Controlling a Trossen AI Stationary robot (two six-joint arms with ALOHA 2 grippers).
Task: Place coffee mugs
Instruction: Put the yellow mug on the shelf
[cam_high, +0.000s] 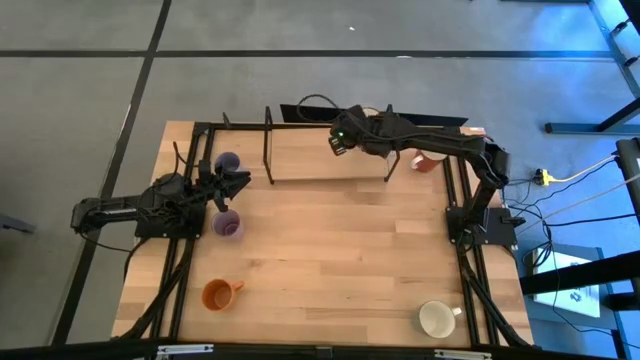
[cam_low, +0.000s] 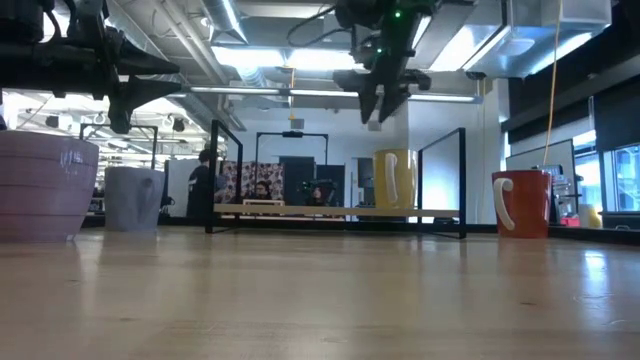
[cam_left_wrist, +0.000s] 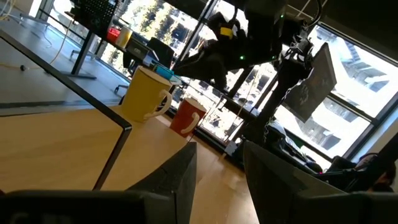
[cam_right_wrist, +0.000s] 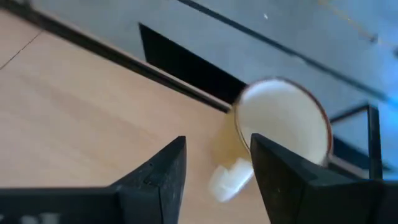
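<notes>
Two lavender mugs stand at the table's left, one farther (cam_high: 227, 162) and one nearer (cam_high: 228, 224). My left gripper (cam_high: 240, 182) hovers open between them, touching neither. An orange mug (cam_high: 220, 293) stands near the front left and a cream mug (cam_high: 437, 318) near the front right. A red mug with a white handle (cam_high: 427, 160) stands at the far right. A cream-yellow mug (cam_right_wrist: 283, 121) stands at the far edge, upright, with its handle (cam_right_wrist: 230, 177) toward the table. My right gripper (cam_right_wrist: 214, 168) is open and empty above it, raised well above the table (cam_low: 380, 95).
A black metal frame with thin uprights (cam_high: 269, 148) (cam_high: 390, 160) stands across the far part of the table. Black rails run along the left (cam_high: 185, 270) and right (cam_high: 470, 280) sides. Bare wood lies in the table's middle (cam_high: 330, 250).
</notes>
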